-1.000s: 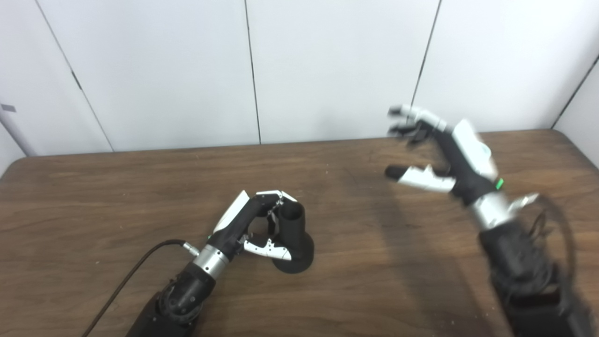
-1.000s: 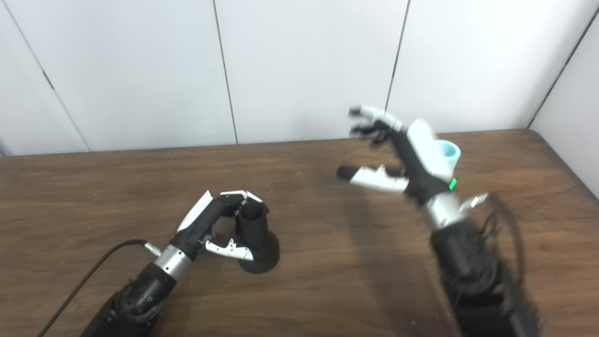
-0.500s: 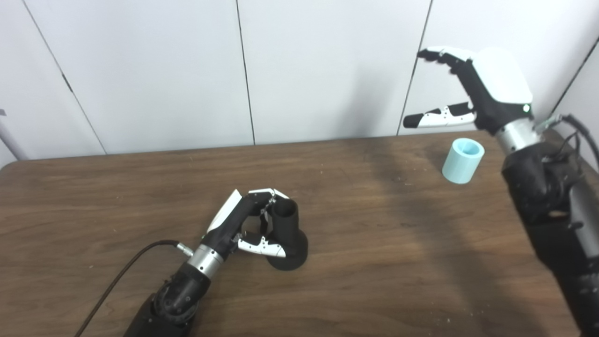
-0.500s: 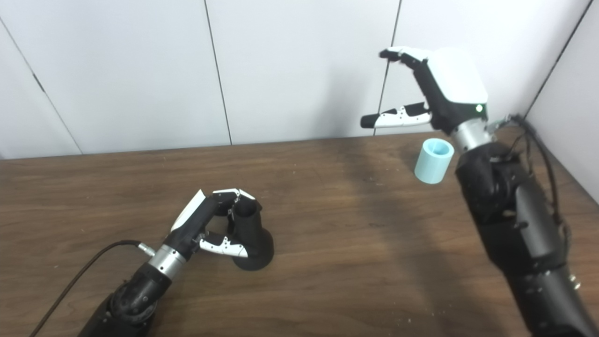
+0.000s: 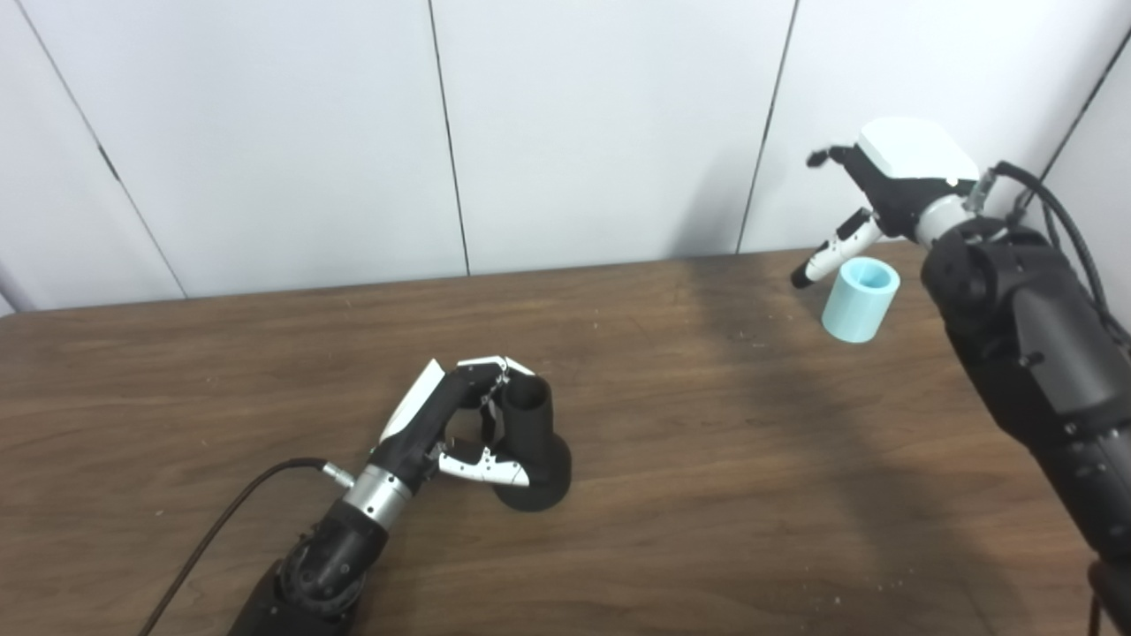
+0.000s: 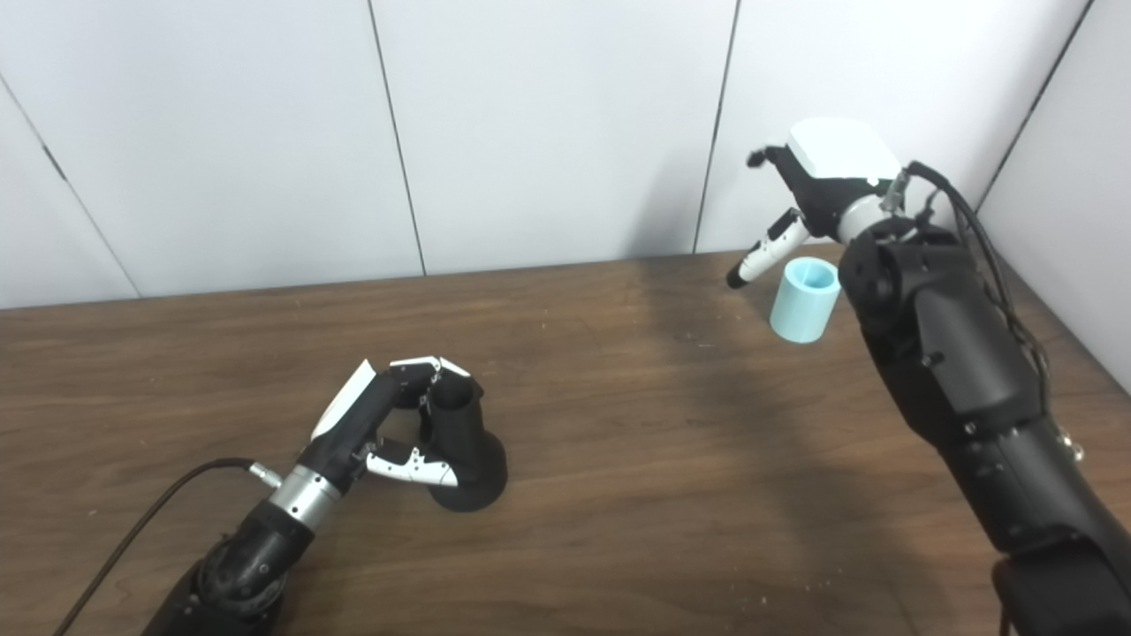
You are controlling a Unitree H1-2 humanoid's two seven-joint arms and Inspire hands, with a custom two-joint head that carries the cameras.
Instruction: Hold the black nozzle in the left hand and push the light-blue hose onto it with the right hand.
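The black nozzle (image 5: 533, 442) stands upright on its wide base near the table's middle. My left hand (image 5: 459, 424) is shut on its neck, fingers curled at the top and thumb against the lower part. The light-blue hose (image 5: 859, 299), a short upright tube, stands at the far right of the table by the wall. My right hand (image 5: 884, 190) hovers just above and behind the hose, open, with its thumb (image 5: 826, 253) pointing down to the hose's left side. The hand is not touching the hose.
The brown wooden table (image 5: 707, 495) runs to white wall panels at the back and a side wall on the right. A black cable (image 5: 230, 521) trails from my left wrist to the bottom edge.
My right hand swung from mid-table up and back to the far right, then came down over the light-blue hose. The view drifted a little. My left hand kept hold of the nozzle.
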